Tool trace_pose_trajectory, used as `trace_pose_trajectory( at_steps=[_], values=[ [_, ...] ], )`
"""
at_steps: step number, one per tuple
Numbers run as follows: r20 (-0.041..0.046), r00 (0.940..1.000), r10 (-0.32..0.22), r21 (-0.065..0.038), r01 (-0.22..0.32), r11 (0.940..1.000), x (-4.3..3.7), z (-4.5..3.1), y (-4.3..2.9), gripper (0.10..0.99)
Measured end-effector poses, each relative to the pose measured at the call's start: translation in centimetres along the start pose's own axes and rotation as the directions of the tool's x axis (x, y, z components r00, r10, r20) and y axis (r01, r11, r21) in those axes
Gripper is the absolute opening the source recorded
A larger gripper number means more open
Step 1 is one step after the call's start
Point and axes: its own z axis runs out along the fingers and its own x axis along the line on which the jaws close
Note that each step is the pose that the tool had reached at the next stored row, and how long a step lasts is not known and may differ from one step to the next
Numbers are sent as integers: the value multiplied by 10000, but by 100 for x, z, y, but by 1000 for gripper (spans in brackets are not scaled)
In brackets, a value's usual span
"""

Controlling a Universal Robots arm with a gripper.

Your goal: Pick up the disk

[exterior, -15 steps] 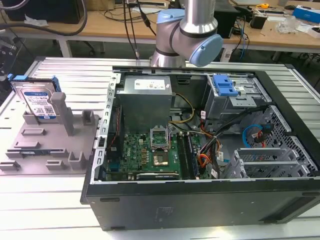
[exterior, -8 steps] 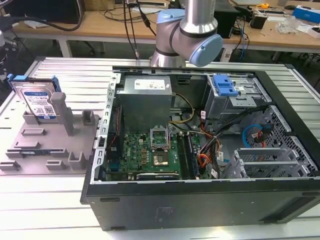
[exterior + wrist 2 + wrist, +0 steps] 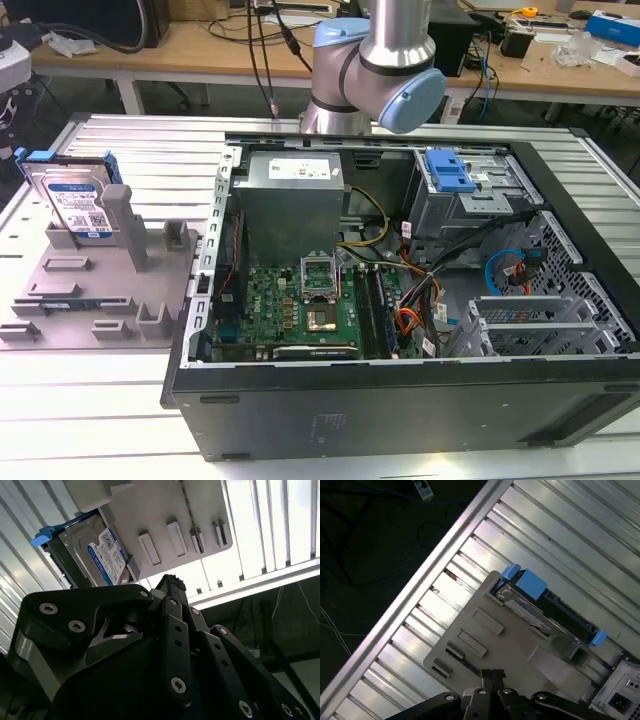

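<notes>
disk upright in grey holder on tabletop, at the exterior view's left; hand well apart from it, fingers closed together, holding nothing

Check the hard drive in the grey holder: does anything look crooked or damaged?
Nothing stands out. The silver metal hard drive with blue side rails stands on edge in the grey plastic holder, with no visible damage.

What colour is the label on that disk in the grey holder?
White and blue, on the silver disk; clearest in the second wrist view.
</notes>
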Motion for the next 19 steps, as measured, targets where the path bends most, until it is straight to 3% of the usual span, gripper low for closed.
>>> trace_pose_trajectory(
  at_steps=[2, 3, 4, 6, 7, 10, 11, 12, 16, 19],
  values=[
    [-29, 9971, -762, -1, 762, 9971, 0, 0, 0, 106],
    [-43, 9935, -1141, -2, 1141, 9935, 0, 1, 0, 169],
    [-50, 9914, -1308, -3, 1308, 9914, 0, 1, 0, 169],
    [-64, 9858, -1680, -5, 1680, 9858, 0, 1, 0, 294],
    [-71, 9827, -1852, -6, 1852, 9827, 0, 1, 0, 294],
    [-108, 9630, -2694, -8, 2694, 9630, 0, 3, 0, 475],
    [-119, 9576, -2880, -8, 2880, 9576, 0, 3, 0, 475],
    [-126, 9523, -3049, -6, 3050, 9524, 0, 3, 0, 541],
    [-154, 9273, -3739, 0, 3739, 9275, 0, 5, 0, 541],
    [-172, 9052, -4247, 3, 4247, 9053, 0, 7, 0, 541]
  ],
)
